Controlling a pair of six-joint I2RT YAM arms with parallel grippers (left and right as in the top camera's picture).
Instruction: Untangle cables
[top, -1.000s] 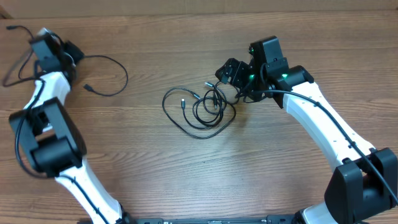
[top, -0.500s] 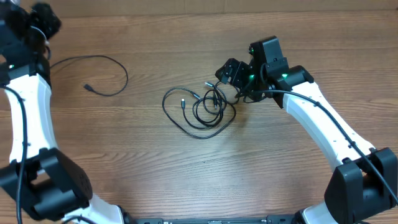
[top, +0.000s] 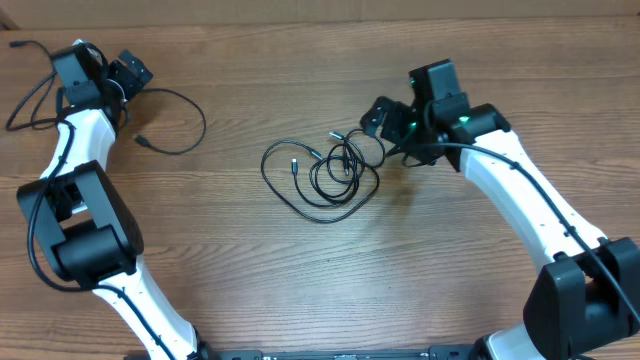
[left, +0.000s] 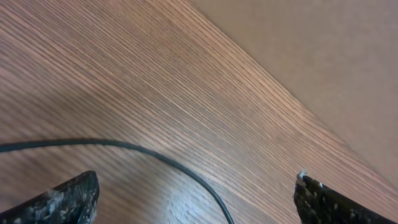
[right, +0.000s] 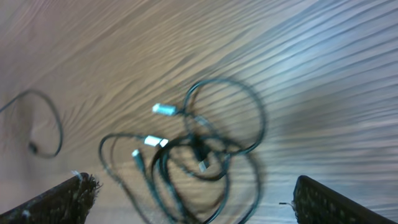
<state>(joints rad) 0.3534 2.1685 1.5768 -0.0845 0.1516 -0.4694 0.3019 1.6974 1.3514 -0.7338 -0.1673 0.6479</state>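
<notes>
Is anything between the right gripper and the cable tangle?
Nothing visible. The right gripper is open and sits at the tangle's upper right edge in the overhead view. Its wrist view shows the loops directly ahead between its fingers, with bare table around them and the separate cable off to the left.

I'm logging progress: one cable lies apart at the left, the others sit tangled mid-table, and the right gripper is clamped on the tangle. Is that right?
Not quite. The right gripper is open, holding nothing: the right wrist view shows its fingers spread wide, the tangle lying free on the table. The rest is as you say.
</notes>
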